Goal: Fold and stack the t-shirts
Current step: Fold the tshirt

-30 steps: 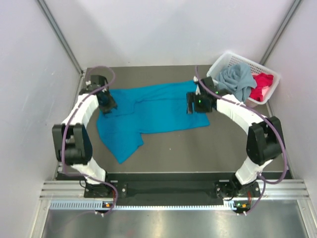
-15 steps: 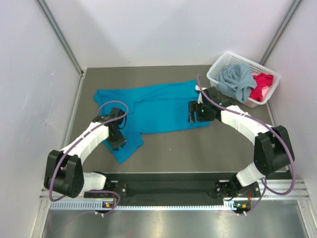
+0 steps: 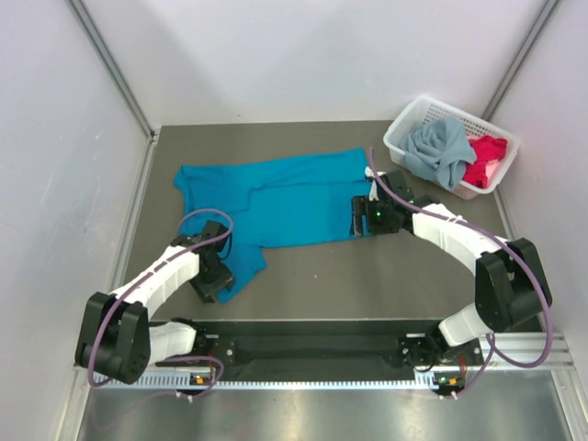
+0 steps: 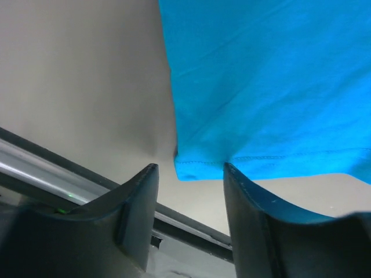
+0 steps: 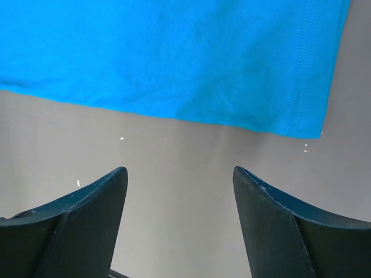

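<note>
teal shirt (image 3: 276, 202) lies flat on the grey table (image 3: 367, 266), left of centre; long axis runs left to right, a touch skewed, far-left corner to the right end by the right arm; one lobe hangs off that line toward the near-left, ending in a corner; right end shows a double-stitched hem in the right wrist view (image 5: 174, 52); collar not made out, so can't say which end is the neck

left gripper (image 3: 209, 287) sits low at that near-left corner; left wrist view has the hemmed corner of the shirt (image 4: 272, 87) lying between the fingertips, jaws (image 4: 190, 168) apart, not pinching the cloth; right gripper (image 3: 356, 217) is at the shirt's right end, jaws (image 5: 179, 171) spread wide over bare table just off the cloth edge, nothing in them

table is matte grey, a few white specks near the right gripper; aluminium rail (image 3: 322, 349) along the near edge carries both arm bases; plain white walls (image 3: 303, 55) on three sides

white basket (image 3: 418, 110) at the far-right corner, only a small gap from the teal shirt; grey-blue shirt (image 3: 439, 152) bunched in its left part, red-pink shirt (image 3: 482, 161) to the right of it, both crumpled, shape unreadable

left gripper leaves the corner tip showing in the top view
</note>
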Robot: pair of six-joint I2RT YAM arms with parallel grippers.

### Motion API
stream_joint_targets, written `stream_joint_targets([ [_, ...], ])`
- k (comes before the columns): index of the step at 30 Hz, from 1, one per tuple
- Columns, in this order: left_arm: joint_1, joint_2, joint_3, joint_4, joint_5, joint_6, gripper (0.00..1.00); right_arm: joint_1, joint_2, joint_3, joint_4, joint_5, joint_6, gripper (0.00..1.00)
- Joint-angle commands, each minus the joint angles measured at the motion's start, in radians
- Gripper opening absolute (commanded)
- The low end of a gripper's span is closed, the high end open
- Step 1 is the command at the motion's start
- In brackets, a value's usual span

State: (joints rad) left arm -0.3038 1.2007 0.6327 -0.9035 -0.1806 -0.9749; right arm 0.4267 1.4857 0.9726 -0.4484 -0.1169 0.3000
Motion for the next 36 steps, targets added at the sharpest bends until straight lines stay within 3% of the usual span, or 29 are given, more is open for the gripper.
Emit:
stream_joint_targets([
  [1, 0.0, -0.003, -0.028, 0.072, 0.007, -0.025, 0.53, -0.014, -0.047, -0.012, 0.048, -0.006, 0.002, 0.74],
  [7, 0.006, 0.022, -0.042, 0.11, -0.002, -0.027, 0.37, -0.061, -0.015, -0.011, 0.047, 0.028, 0.05, 0.73],
  [8, 0.009, 0.025, -0.044, 0.123, 0.0, -0.022, 0.29, -0.084, -0.001, -0.005, 0.045, 0.033, 0.071, 0.73],
  [15, 0.009, -0.013, -0.031, 0.08, 0.004, -0.004, 0.0, -0.163, 0.082, 0.011, 0.033, 0.141, 0.154, 0.72],
  [26, 0.009, -0.165, 0.024, -0.015, 0.012, 0.056, 0.0, -0.226, 0.183, -0.011, 0.131, 0.14, 0.235, 0.53],
  [36, 0.009, -0.187, 0.068, -0.044, 0.026, 0.067, 0.0, -0.258, 0.226, -0.04, 0.165, 0.031, 0.31, 0.45],
])
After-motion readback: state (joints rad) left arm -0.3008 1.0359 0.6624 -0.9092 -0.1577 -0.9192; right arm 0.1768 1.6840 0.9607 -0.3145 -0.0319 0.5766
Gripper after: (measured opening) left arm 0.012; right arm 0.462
